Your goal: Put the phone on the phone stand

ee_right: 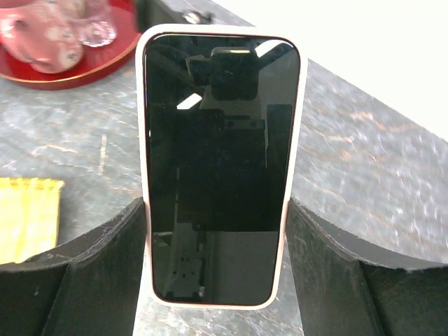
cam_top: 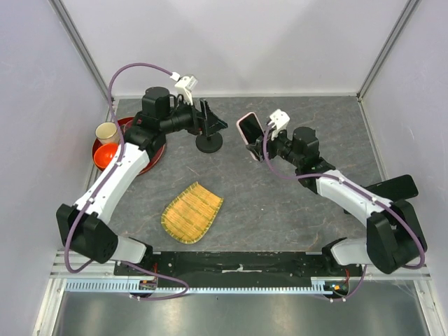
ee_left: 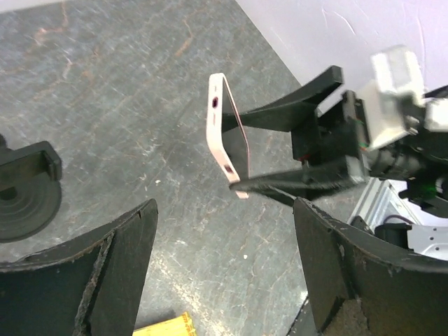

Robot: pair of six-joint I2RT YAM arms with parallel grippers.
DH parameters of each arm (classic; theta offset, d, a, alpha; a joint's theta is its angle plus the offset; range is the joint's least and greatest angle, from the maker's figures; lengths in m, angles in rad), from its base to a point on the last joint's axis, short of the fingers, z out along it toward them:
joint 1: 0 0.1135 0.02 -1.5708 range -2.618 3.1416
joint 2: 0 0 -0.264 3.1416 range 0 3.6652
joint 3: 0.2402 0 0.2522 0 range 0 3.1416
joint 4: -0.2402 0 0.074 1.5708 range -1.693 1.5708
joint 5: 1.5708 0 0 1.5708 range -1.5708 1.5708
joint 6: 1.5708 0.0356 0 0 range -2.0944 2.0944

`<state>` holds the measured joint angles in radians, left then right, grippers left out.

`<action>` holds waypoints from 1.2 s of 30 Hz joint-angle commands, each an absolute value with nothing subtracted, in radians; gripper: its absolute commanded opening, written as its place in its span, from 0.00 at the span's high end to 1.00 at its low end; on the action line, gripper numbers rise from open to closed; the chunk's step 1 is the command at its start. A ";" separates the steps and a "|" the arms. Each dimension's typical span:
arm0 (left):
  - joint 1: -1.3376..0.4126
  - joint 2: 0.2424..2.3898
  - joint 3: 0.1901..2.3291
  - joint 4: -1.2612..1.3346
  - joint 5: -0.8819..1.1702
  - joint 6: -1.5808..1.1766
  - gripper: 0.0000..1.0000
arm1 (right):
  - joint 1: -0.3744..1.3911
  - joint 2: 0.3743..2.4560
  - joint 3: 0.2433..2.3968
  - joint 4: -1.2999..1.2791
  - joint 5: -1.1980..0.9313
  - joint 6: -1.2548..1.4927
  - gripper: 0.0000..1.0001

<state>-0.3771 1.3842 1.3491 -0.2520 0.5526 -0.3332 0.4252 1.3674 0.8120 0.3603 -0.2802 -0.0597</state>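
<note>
A grey stone-patterned table [cam_top: 280, 203] is enclosed by plain white walls. The phone [ee_right: 220, 168] is held in the air above this surface by the right gripper [cam_top: 257, 143], whose fingers [ee_right: 105, 266] are pressed against its two long pink edges at the lower half, with the black screen turned to the wrist camera. The phone stand [cam_top: 208, 142] is placed near, to the left of the phone and not touching it. The left gripper [cam_top: 212, 120] is spread wide just beside the stand, and nothing is pinched in it. The phone is judged to be light, thin and stiff, but its glass is smooth and breakable. It is therefore best gripped on the case edges, never on the screen, with moderate pressure so that slipping is avoided.
</note>
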 commanded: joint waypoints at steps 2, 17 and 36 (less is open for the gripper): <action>-0.373 1.454 1.413 -0.239 0.724 -0.390 0.19 | 0.517 1.263 0.868 0.385 -0.364 -0.196 1.00; -0.393 1.598 1.471 -0.270 0.943 -0.426 0.29 | 0.690 1.235 0.928 0.284 -0.186 -0.291 1.00; -0.408 1.595 1.503 -0.330 0.931 -0.344 0.98 | 0.724 1.256 0.926 0.301 -0.006 -0.302 0.64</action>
